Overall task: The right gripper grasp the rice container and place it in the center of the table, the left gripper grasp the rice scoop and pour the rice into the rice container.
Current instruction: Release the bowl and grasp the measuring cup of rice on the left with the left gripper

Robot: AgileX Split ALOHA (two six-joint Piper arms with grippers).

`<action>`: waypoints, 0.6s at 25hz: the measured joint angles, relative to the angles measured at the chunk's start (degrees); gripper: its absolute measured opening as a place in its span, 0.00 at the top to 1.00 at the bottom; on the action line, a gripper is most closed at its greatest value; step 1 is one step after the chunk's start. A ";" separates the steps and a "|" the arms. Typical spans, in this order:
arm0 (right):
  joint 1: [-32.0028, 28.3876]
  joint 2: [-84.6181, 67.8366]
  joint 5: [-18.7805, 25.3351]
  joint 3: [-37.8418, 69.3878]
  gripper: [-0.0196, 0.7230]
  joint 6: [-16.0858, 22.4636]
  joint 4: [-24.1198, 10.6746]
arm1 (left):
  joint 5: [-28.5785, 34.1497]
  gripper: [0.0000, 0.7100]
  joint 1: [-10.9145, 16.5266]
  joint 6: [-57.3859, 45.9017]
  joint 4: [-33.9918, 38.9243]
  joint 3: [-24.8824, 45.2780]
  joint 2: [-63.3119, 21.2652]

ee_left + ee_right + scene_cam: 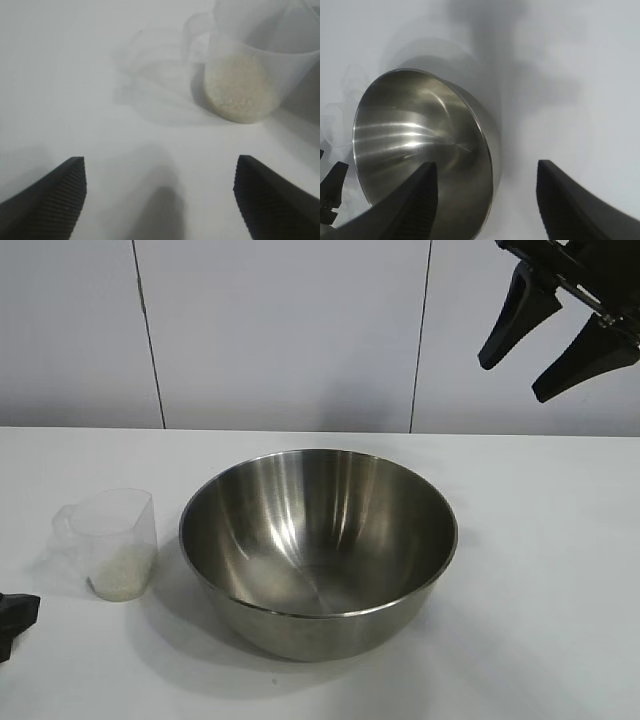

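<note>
The rice container (318, 545), a large shiny steel bowl, stands empty in the middle of the white table (540, 570); it also shows in the right wrist view (420, 150). The rice scoop (110, 540), a clear plastic cup with white rice (120, 575) in its bottom, stands upright left of the bowl. My right gripper (545, 355) hangs open and empty high above the table's right side. My left gripper (160, 172) is open and empty just above the table, a short way from the scoop (250, 70) and its rice (242, 87); in the exterior view only its tip (15, 618) shows at the left edge.
A pale panelled wall (290, 330) runs behind the table. Bare tabletop lies to the right of the bowl and in front of it.
</note>
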 joint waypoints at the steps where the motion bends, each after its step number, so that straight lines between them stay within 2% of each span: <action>1: 0.00 0.00 0.00 0.00 0.43 0.00 0.00 | -0.17 0.17 0.00 0.53 0.00 -0.60 0.02; 8: 0.00 0.00 -0.15 0.00 0.43 0.00 0.00 | -0.74 0.17 0.00 1.43 -0.48 -4.44 0.33; 12: 0.00 0.00 -0.15 0.00 0.43 0.00 0.05 | -0.74 0.17 0.00 2.14 -4.01 -5.32 0.63; 15: 0.00 0.00 -0.15 0.00 0.43 0.00 0.05 | -0.80 0.17 0.99 2.48 -5.60 -5.60 0.88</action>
